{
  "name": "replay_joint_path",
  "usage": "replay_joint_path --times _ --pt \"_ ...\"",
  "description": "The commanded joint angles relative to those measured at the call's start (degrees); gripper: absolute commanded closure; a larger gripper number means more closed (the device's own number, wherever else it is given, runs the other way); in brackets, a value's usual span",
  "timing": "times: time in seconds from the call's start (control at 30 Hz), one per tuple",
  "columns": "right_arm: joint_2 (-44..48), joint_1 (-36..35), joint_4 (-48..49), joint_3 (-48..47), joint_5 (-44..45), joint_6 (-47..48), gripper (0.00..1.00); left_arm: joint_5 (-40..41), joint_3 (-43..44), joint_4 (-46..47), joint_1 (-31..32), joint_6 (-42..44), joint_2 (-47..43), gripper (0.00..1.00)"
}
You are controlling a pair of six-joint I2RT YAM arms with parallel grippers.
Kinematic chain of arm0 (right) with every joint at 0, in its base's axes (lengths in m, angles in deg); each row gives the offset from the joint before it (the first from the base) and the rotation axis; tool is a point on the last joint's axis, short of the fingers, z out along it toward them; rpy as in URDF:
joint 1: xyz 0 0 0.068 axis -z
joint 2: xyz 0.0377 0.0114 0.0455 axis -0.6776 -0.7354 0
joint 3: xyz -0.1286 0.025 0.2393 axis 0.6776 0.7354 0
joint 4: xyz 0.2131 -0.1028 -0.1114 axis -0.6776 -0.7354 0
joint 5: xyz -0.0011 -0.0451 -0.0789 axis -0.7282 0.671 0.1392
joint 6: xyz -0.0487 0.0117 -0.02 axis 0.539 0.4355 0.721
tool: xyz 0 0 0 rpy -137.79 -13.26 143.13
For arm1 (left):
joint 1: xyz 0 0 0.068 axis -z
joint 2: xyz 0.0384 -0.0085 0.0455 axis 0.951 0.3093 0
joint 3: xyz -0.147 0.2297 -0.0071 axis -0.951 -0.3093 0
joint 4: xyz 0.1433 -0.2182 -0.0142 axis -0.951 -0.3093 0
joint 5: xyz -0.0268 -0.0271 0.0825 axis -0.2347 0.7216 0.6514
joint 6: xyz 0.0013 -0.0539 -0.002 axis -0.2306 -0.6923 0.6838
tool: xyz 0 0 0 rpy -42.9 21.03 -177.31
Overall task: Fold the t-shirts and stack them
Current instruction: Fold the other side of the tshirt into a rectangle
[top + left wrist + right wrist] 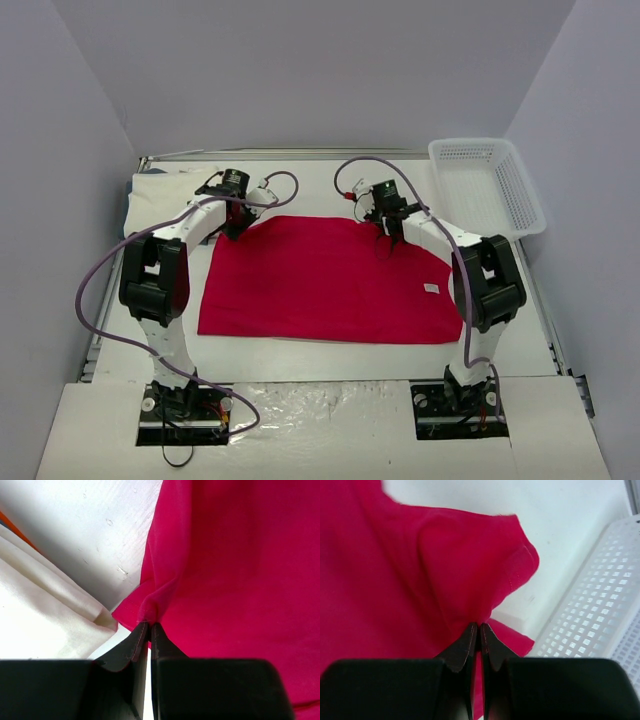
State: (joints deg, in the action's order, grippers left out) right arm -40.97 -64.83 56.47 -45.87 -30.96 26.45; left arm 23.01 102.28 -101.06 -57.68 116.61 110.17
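While the white mesh basket point(487, 185) at upper right shows only its perforated plastic floor, the red shirt point(325, 280) lies spread mid-frame, soft and smooth. The left gripper point(150, 625) and right gripper point(479, 626) each pinch tight on a bunched far corner. The cream shirt point(150, 195) lies folded at upper left.

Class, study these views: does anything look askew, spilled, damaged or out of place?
Nothing is spilled or damaged. The white mesh basket at the far right corner lies at an angle and seems to overhang the edge of the table. The red t-shirt puckers only where the left gripper and right gripper pinch its far edge.
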Motion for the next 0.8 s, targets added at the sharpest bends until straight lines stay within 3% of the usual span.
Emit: replay_joint_path --times 0.0,0.2,0.63,0.67,0.7,0.77 --pt "5.68 -1.38 0.07 2.88 -3.87 1.05 1.0 0.57 0.54 -0.17 0.28 -0.71 -2.98 0.97" --pt "10.52 -3.13 -0.02 8.33 -11.69 -0.01 1.0 0.39 1.07 -0.61 0.46 -0.89 -2.1 0.98" --pt "7.8 -10.43 -3.0 9.57 -13.46 0.96 0.99 -1.63 -0.07 -0.35 0.2 -0.63 -3.06 0.98" --pt "7.63 -10.69 -3.88 9.22 -13.28 1.05 0.93 -1.63 -0.25 -0.35 0.2 -0.54 -3.15 0.97" --pt "7.01 -10.7 -5.28 7.74 -13.37 0.96 0.78 -1.63 -0.25 -0.7 0.11 -0.28 -3.24 0.98" --pt "6.83 -10.7 -9.41 6.32 -14.33 0.7 0.69 -1.63 -0.34 -0.79 0.02 -0.19 -3.5 0.98"
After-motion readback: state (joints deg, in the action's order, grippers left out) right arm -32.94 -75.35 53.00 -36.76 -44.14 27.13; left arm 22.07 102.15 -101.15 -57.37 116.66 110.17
